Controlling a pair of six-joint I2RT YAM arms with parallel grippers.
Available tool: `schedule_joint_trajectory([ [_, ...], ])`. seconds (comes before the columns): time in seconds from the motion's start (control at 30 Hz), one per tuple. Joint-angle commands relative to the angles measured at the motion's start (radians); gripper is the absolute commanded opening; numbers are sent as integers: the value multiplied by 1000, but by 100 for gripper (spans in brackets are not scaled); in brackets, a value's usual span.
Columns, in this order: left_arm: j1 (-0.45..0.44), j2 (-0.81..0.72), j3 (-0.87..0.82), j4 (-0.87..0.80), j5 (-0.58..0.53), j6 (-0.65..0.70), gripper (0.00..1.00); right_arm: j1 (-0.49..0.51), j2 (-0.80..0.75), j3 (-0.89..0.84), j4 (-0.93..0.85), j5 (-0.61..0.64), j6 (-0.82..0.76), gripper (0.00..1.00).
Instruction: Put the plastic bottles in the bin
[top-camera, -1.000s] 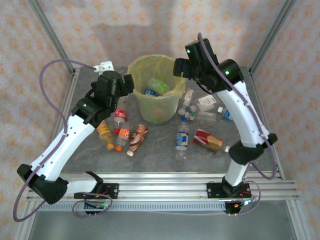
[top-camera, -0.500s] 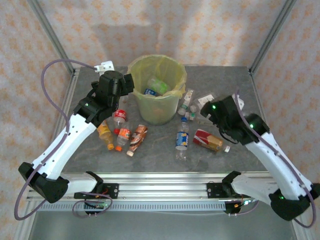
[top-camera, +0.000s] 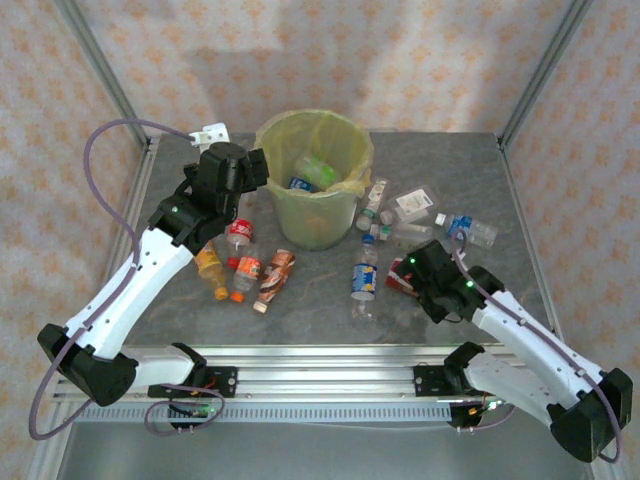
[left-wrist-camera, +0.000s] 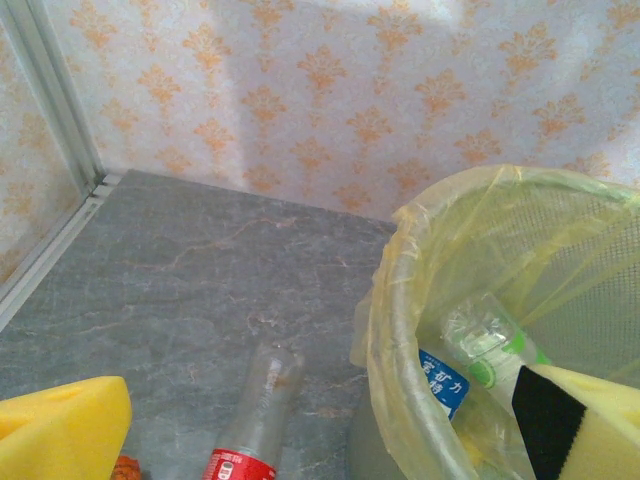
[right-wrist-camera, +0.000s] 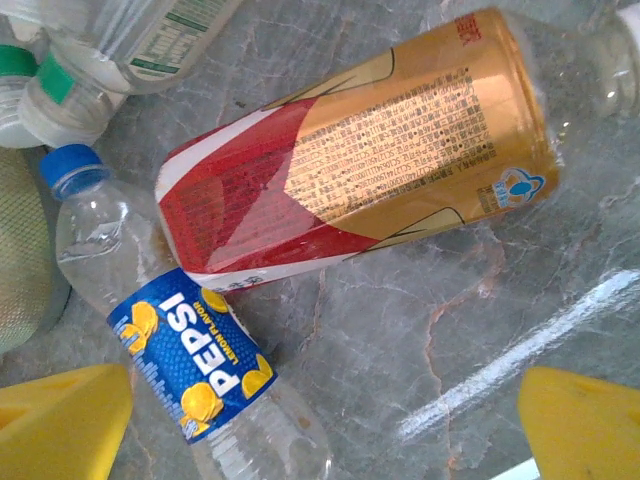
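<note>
The bin (top-camera: 322, 222), pale green with a yellow bag, stands at the back middle with two bottles (top-camera: 313, 172) inside. My left gripper (top-camera: 256, 170) hovers open by its left rim (left-wrist-camera: 392, 300), above a red-labelled bottle (left-wrist-camera: 248, 425). My right gripper (top-camera: 406, 272) hangs low and open over the table; between its yellow pads (right-wrist-camera: 62, 422) lie the lower end of a blue Pepsi bottle and bare tabletop. Just ahead of them lie the rest of that bottle (right-wrist-camera: 190, 360) and a red-and-gold bottle (right-wrist-camera: 370, 150). More bottles (top-camera: 240, 262) lie left of the bin.
A cluster of clear bottles (top-camera: 400, 215) and a blue-labelled one (top-camera: 468, 228) lie right of the bin. Green-capped bottles (right-wrist-camera: 60, 85) sit close to the red-and-gold one. The cage posts (top-camera: 100, 70) and the aluminium rail (top-camera: 320, 365) bound the table.
My right arm has swung from above the bin's right rim down and toward the front, now low over the red-and-gold bottle. The left arm has stayed put.
</note>
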Motion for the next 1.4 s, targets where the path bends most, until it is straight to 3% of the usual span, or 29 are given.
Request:
schedule_joint_trajectory([
  [0.0,12,3,-13,26,-26,-8,100,-3,1,-41,106,18,74,99],
  [0.4,13,19,-10,23,-15,-8,100,-66,97,-88,203,79,34,99],
  [0.73,13,17,-2,11,-22,-2,100,-174,139,-125,251,35,-24,99],
  [1.03,13,25,4,4,-30,-5,100,-264,203,-101,243,33,-134,99],
  [1.37,13,29,4,-1,-44,-8,100,-276,351,-1,245,61,-209,99],
])
